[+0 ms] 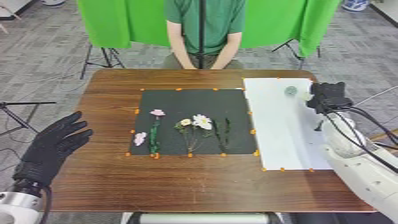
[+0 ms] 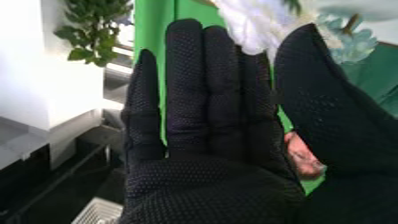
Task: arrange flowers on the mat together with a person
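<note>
Brown table [image 1: 111, 182]; left robot hand [image 1: 46, 150] open, right robot hand [image 1: 330, 99] open near a white flower [image 2: 251, 20].

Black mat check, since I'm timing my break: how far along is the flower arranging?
Partly done, it seems: the black mat already carries pink blooms, a white flower and green sprigs. The right hand is by the white sheet, a white bloom near its fingertips; I can't tell if it is gripped. Probably left: that bloom and the pale green piece on the sheet.
</note>
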Controlling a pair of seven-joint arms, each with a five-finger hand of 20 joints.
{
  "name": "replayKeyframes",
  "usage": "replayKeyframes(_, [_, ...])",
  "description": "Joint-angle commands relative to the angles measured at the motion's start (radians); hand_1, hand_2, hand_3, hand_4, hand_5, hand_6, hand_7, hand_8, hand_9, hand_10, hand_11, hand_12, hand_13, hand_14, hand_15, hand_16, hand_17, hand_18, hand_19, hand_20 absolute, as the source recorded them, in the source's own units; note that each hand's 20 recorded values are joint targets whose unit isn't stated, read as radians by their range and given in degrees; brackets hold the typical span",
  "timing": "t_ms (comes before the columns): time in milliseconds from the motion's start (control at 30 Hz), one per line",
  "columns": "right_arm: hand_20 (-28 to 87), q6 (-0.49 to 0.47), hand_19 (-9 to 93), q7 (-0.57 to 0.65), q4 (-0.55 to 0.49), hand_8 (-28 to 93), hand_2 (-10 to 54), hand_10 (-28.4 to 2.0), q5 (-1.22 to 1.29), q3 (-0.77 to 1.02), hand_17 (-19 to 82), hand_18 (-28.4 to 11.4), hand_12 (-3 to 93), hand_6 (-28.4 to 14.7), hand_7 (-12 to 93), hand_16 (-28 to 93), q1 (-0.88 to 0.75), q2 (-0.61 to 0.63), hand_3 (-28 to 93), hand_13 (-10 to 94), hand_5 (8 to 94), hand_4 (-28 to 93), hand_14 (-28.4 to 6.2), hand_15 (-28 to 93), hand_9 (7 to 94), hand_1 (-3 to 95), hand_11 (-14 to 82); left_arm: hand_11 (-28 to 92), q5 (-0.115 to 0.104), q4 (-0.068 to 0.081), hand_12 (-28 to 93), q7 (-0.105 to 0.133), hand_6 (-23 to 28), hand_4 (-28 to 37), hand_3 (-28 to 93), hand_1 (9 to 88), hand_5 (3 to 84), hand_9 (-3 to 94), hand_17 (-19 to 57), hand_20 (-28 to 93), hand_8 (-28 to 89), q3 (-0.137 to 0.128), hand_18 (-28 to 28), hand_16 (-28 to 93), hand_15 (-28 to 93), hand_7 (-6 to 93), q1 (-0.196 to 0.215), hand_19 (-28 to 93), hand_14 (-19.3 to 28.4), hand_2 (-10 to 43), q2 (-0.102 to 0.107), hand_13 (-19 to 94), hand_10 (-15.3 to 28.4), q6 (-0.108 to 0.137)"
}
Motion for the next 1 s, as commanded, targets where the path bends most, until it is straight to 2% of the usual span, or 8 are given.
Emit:
replayKeyframes(33, [31, 0.073, 49, 0.004, 0.016, 0, -5.7, -5.3, -0.032, -0.011, 22, -13.9, 48.5, 3.9, 54, 33, -0.015, -0.009, 74, 60, 53.7, -28, -4.0, 50, 69.3, 46.4, 26.5, 22, 0.0, 0.006, 18, -0.015, 5.2, -22.6, 69, 30.6, 34.0, 29.9, -5.4, 8, -9, 0.001, 22.1, 0, 37, 19.0, 0.009, 49, 15.8, -1.8, -0.002, 26, 12.6, -0.007])
replayKeyframes(167, [32, 0.064, 49, -0.004, 0.018, 0, -5.8, -5.5, -0.043, -0.011, 24, -13.9, 50.8, 4.5, 54, 35, -0.016, -0.014, 74, 64, 60.0, -28, -4.2, 52, 74.0, 48.5, 27.2, 22, 0.0, 0.005, 18, -0.014, 5.2, -22.6, 69, 30.6, 34.0, 29.9, -5.4, 8, -9, 0.001, 22.1, 0, 37, 19.1, 0.011, 49, 15.8, -1.8, -0.005, 26, 12.6, -0.006])
replayKeyframes(267, [32, 0.092, 49, -0.01, 0.009, 1, -6.4, -5.4, -0.046, 0.002, 24, -13.7, 51.8, 4.4, 54, 36, -0.034, -0.01, 74, 66, 62.8, -28, -4.5, 54, 77.0, 49.4, 27.9, 22, 0.0, 0.003, 18, -0.01, 5.2, -22.6, 69, 30.6, 34.0, 29.9, -5.4, 8, -9, 0.004, 22.1, 0, 37, 19.1, 0.016, 49, 15.7, -1.7, -0.008, 26, 12.6, -0.002])
replayKeyframes(500, [33, 0.181, 51, 0.011, -0.039, 2, -7.3, -5.6, -0.078, 0.037, 25, -13.4, 53.0, 3.8, 54, 37, -0.083, 0.009, 77, 67, 64.7, -28, -4.9, 56, 78.3, 49.4, 28.6, 22, 0.001, 0.001, 18, -0.01, 5.2, -22.6, 69, 30.6, 34.0, 29.9, -5.4, 8, -9, 0.001, 22.2, 0, 37, 19.1, 0.021, 49, 15.7, -1.7, -0.013, 26, 12.6, -0.002])
replayKeyframes(733, [34, 0.232, 51, 0.029, -0.156, 4, -7.8, -6.1, -0.104, 0.106, 25, -13.5, 53.4, 3.0, 53, 37, -0.153, 0.02, 79, 66, 65.4, -28, -5.4, 58, 78.3, 48.8, 29.7, 22, -0.001, -0.001, 18, -0.003, 5.2, -22.7, 69, 30.5, 34.0, 29.8, -5.5, 8, -9, -0.003, 22.2, 0, 37, 19.1, 0.026, 49, 15.7, -1.7, -0.016, 26, 12.6, 0.002])
replayKeyframes(933, [34, 0.27, 51, -0.066, -0.281, 5, -7.8, -6.1, -0.075, 0.107, 25, -13.6, 53.5, 2.7, 53, 37, -0.172, 0.008, 79, 66, 65.4, -28, -5.4, 58, 78.1, 48.6, 30.1, 22, 0.001, -0.001, 18, -0.007, 5.2, -22.7, 69, 30.5, 34.0, 29.9, -5.5, 8, -9, -0.005, 22.1, 0, 37, 19.1, 0.028, 49, 15.8, -1.8, -0.018, 26, 12.6, 0.002])
replayKeyframes(1000, [34, 0.214, 51, -0.146, -0.311, 5, -7.8, -6.1, -0.056, 0.1, 25, -13.6, 53.6, 2.7, 53, 37, -0.16, -0.011, 79, 66, 65.4, -28, -5.4, 58, 77.8, 48.6, 30.3, 22, 0.0, -0.004, 18, -0.009, 5.2, -22.7, 69, 30.5, 34.0, 29.9, -5.5, 8, -9, -0.007, 22.1, 0, 37, 19.2, 0.034, 49, 15.8, -1.8, -0.02, 26, 12.6, 0.003])
